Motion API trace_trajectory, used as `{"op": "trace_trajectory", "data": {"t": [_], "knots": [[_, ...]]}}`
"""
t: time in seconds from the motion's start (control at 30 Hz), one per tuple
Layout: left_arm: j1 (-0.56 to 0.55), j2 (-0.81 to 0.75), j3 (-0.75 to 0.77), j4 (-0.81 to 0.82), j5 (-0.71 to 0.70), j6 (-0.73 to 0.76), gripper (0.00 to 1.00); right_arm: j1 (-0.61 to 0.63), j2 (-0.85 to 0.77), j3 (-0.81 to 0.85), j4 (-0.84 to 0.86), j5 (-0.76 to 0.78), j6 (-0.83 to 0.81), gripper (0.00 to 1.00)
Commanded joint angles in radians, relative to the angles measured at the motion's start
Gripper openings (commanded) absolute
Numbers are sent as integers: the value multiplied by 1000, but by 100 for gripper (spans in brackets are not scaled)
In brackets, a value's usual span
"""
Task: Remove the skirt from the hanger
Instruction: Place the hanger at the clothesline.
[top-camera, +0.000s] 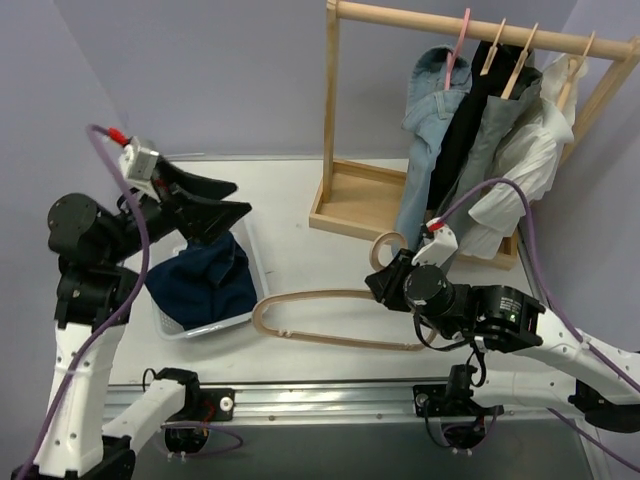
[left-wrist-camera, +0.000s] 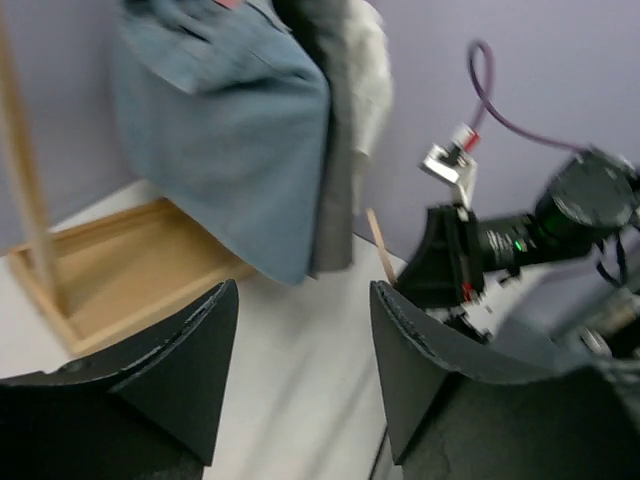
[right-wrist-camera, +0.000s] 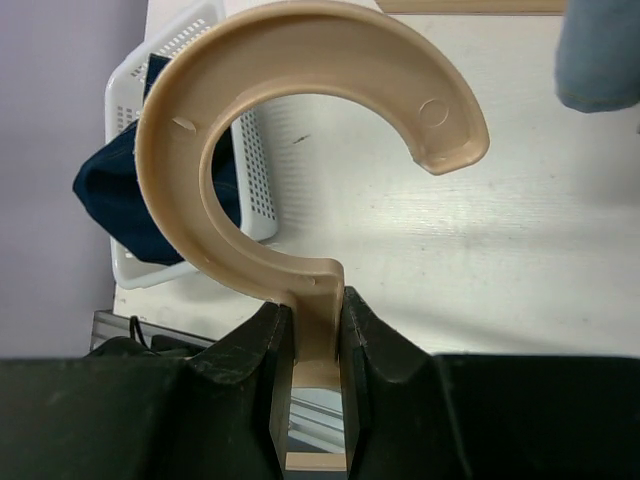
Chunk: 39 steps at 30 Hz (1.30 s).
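Note:
A grey garment (top-camera: 497, 125) hangs on the rack from a pale wooden hanger (top-camera: 520, 62); in the left wrist view it shows behind the denim. My right gripper (top-camera: 385, 280) (right-wrist-camera: 318, 305) is shut on the neck of another hanger (top-camera: 330, 296) (right-wrist-camera: 180, 120), pale tan and bare, which is held up above the table with its hook toward the rack. My left gripper (top-camera: 240, 197) (left-wrist-camera: 305, 290) hovers open and holds nothing, above a basket and well left of the rack.
A white basket (top-camera: 254, 266) at the left holds the dark blue skirt (top-camera: 210, 280). The wooden rack (top-camera: 350, 200) at the back right also carries a light-blue denim garment (top-camera: 425, 120) on a pink hanger (top-camera: 460, 40), a black garment (top-camera: 465, 120) and a white blouse (top-camera: 530, 160).

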<state>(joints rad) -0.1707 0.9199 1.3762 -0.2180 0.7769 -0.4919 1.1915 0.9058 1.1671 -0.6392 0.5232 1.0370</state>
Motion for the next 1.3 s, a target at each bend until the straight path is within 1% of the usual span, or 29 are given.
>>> {"op": "trace_trajectory", "data": {"t": [0.0, 0.03, 0.07, 0.1, 0.17, 0.2, 0.27, 0.3, 0.4, 0.47, 0.53, 0.63, 0.7, 0.77, 0.8, 0.9, 0.97, 1.23, 1.27], "knots": [[-78, 89, -58, 103, 338, -77, 62, -6, -54, 34, -117, 86, 70, 0], [-108, 85, -68, 92, 364, -59, 62, -6, -80, 34, -147, 93, 80, 0], [-171, 82, -71, 51, 392, -19, 63, -6, -94, 34, -158, 98, 86, 0], [-202, 79, -60, -83, 386, 95, 65, -6, -106, 34, -169, 101, 92, 0], [-284, 82, -45, -219, 346, 205, 67, -6, -137, 42, -175, 101, 92, 0], [-306, 83, -42, -300, 335, 270, 69, -6, -143, 45, -186, 104, 92, 0], [-343, 83, -51, -348, 314, 305, 71, -6, -151, 60, -201, 112, 95, 0], [-372, 80, -58, -357, 314, 312, 71, -6, -150, 66, -220, 118, 97, 0], [-404, 54, -74, -380, 303, 315, 75, -6, -143, 85, -234, 127, 100, 0], [-406, 36, -68, -400, 297, 323, 78, -6, -139, 89, -232, 130, 98, 0], [-411, 22, -63, -414, 306, 320, 79, -6, -134, 86, -228, 129, 97, 0], [-411, 1, -52, -425, 251, 306, 79, -4, -130, 68, -212, 117, 95, 0], [-411, -3, -48, -402, 233, 265, 80, -6, -133, 42, -191, 109, 92, 0], [-411, 11, -37, -396, 234, 230, 80, -6, -136, 28, -179, 110, 92, 0], [-411, 31, -14, -420, 232, 228, 77, -4, -136, 17, -169, 113, 90, 0], [-424, 56, 9, -461, 223, 228, 76, -4, -142, 8, -137, 123, 86, 0], [-435, 65, 14, -510, 211, 257, 76, -6, -140, 12, -122, 124, 80, 0], [-487, 60, -29, -531, 164, 262, 76, -4, -71, 71, -96, 132, 40, 0], [-492, 62, -29, -534, 150, 262, 71, -6, -67, 74, -93, 127, 37, 0]]}}
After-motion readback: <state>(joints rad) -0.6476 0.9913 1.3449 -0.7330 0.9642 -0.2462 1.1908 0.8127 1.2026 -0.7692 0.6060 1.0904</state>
